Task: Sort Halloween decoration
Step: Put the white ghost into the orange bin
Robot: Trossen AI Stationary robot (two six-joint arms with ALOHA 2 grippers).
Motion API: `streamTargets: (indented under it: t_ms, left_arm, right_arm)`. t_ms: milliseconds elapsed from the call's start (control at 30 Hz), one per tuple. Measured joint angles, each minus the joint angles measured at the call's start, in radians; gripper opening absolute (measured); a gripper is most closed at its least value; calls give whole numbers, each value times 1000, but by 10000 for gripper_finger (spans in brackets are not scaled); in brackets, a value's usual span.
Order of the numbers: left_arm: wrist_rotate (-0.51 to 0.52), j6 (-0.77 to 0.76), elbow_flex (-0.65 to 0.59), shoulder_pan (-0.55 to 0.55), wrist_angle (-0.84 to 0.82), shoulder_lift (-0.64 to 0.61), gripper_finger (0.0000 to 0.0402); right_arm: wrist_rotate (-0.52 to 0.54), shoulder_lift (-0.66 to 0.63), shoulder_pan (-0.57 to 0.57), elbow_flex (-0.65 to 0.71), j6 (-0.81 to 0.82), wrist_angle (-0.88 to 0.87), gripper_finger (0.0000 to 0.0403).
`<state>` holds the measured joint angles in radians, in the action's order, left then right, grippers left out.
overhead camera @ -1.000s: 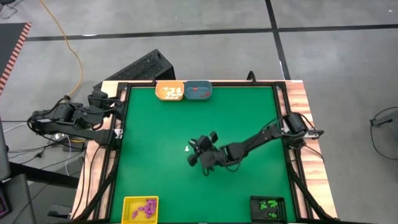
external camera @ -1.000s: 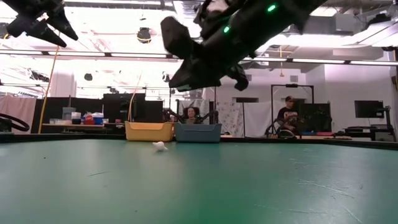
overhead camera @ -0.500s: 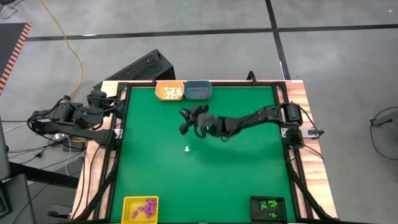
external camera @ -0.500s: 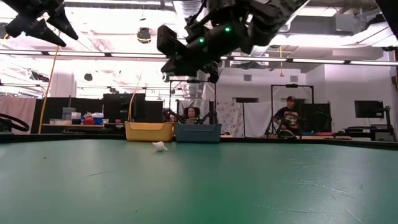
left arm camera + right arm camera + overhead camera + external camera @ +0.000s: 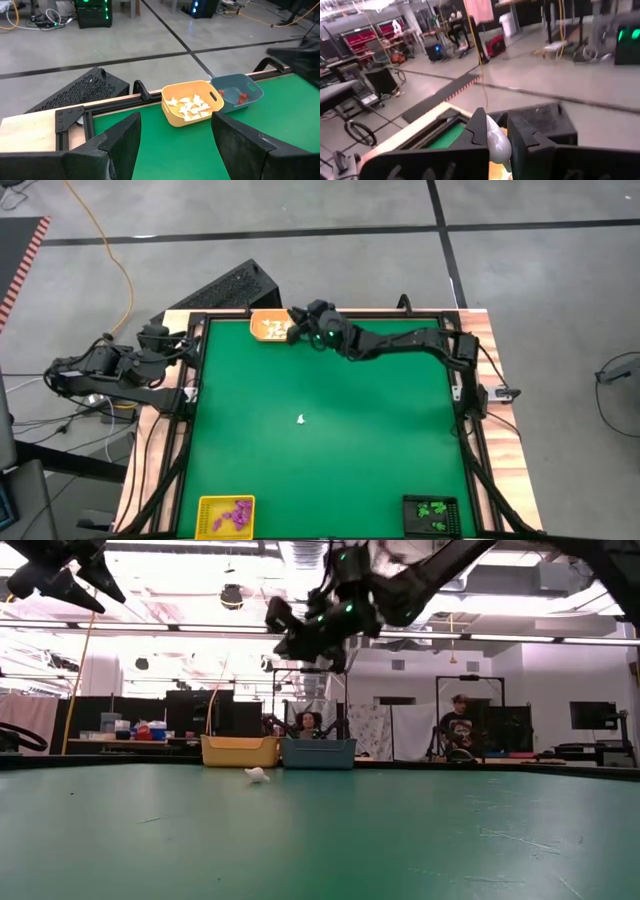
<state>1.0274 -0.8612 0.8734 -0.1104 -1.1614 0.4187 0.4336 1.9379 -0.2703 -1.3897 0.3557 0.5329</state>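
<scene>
- High view: my right gripper (image 5: 296,332) hung over the far edge of the table, right above the seam between the orange tray (image 5: 272,326) and the blue tray (image 5: 318,325). The white pieces already lay in the orange tray, on the gripper's left-arm side, so I judged the drop called for only a slight shift that way. 1 loose white trinket (image 5: 300,419) lay mid-table, well apart from both arms. The left gripper (image 5: 190,343) waited at the left rim.
- Low view: the right gripper (image 5: 300,635) sat high above the trays, not touching either; the loose white trinket (image 5: 257,774) lay nearer the camera than the trays.
- Left wrist view: the left arm's fingers stood apart with nothing between them; past them, the orange tray (image 5: 170,113) held white pieces and the blue tray (image 5: 255,95) held a few red ones.
- Right wrist view: the right fingers (image 5: 476,131) were clamped on a white piece (image 5: 496,141), pinched between them.
</scene>
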Motion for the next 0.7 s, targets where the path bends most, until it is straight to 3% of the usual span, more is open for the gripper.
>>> streamTargets:
  t_ms: [333,700]
  left_arm:
    - [12,0,0,0,0,0,231]
    - [6,0,0,2,-1,-1,231]
  right_arm:
    - [-98,213,-67,-242,29,8,35]
    - [-150,367,-97,-389,89,-116,36]
